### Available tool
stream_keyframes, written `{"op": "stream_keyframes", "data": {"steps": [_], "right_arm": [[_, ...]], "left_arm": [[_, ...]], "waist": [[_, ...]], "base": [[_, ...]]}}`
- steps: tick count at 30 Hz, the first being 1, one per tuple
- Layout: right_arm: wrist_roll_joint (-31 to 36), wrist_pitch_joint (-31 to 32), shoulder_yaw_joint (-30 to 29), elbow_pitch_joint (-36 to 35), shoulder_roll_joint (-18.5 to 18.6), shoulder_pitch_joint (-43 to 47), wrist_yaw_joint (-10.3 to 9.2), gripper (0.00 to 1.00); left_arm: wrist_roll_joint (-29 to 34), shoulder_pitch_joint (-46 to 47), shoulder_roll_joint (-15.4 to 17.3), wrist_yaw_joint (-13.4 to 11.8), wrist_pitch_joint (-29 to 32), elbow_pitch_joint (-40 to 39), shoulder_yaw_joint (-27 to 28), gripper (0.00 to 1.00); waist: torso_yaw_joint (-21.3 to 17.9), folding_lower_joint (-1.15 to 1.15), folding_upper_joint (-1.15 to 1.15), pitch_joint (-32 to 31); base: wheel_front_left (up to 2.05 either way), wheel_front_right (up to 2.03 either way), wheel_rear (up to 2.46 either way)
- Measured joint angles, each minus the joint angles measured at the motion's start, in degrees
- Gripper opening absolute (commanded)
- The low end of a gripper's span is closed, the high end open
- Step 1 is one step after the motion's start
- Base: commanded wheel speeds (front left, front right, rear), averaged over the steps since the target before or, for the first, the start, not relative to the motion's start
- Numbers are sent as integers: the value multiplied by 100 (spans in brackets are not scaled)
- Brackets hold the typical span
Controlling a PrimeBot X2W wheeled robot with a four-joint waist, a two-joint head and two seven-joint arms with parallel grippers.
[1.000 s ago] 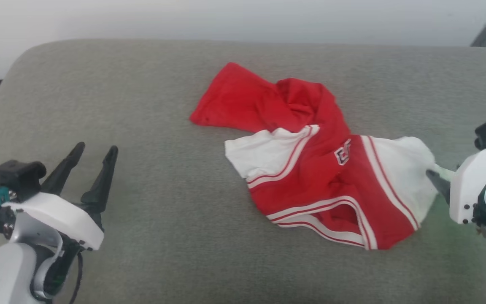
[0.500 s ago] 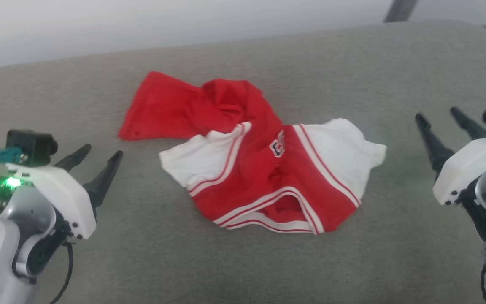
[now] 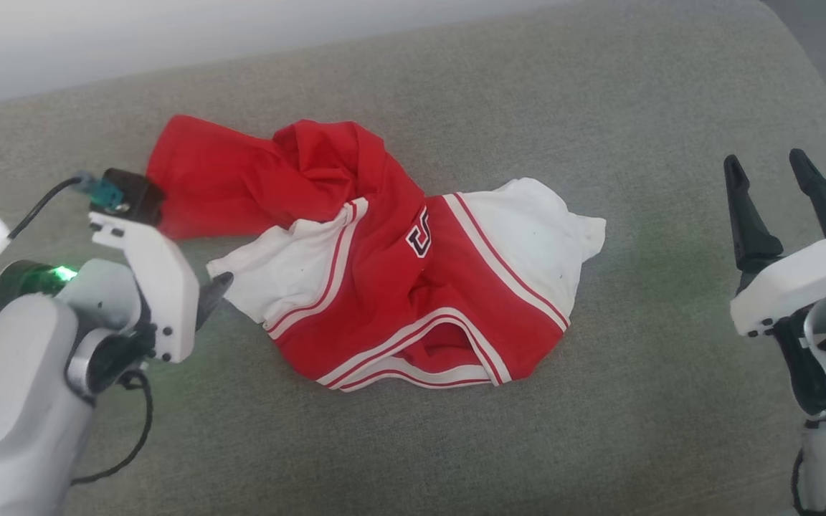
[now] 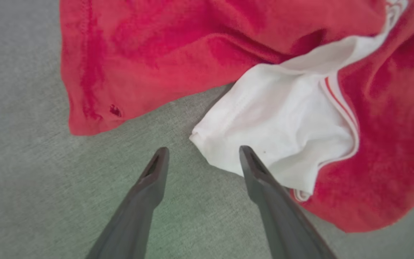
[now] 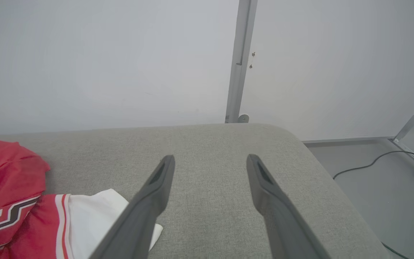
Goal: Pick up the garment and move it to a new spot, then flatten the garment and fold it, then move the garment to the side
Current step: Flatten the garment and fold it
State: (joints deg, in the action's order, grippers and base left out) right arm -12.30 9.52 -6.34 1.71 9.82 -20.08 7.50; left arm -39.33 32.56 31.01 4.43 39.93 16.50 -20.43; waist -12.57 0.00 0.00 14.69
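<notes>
At the near left, the left gripper [image 4: 203, 149] hovers wide open, one finger at the white sleeve [image 4: 282, 133] corner. The garment [image 3: 384, 287] lies crumpled mid-cushion [image 3: 413, 444]. It looks soft, light and limp, best pinched at a sleeve or hem edge. Farther right, the right gripper [image 3: 764, 159] stands wide, empty, well apart.

Garment [image 3: 384, 287] on cushion [image 3: 599, 430], left hand [image 4: 203, 151] just beside
</notes>
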Motion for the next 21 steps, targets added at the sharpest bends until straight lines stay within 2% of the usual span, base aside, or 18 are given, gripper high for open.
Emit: {"op": "stream_keyframes", "data": {"steps": [9, 20, 21], "right_arm": [[23, 52, 100, 4, -96, -11, 0, 100], [36, 160, 136, 20, -90, -120, 0, 100], [36, 162, 133, 22, -90, -129, 0, 100]], "left_arm": [[120, 775, -337, -220, 701, 1159, -353, 100], [-21, 1466, -837, -467, 1298, 2100, -432, 100], [-25, 1490, -867, -453, 1326, 2127, -454, 91]], "waist": [[-82, 0, 0, 195], [-44, 0, 0, 343], [-34, 0, 0, 351]], "base": [[0, 0, 0], [0, 0, 0], [0, 0, 0]]}}
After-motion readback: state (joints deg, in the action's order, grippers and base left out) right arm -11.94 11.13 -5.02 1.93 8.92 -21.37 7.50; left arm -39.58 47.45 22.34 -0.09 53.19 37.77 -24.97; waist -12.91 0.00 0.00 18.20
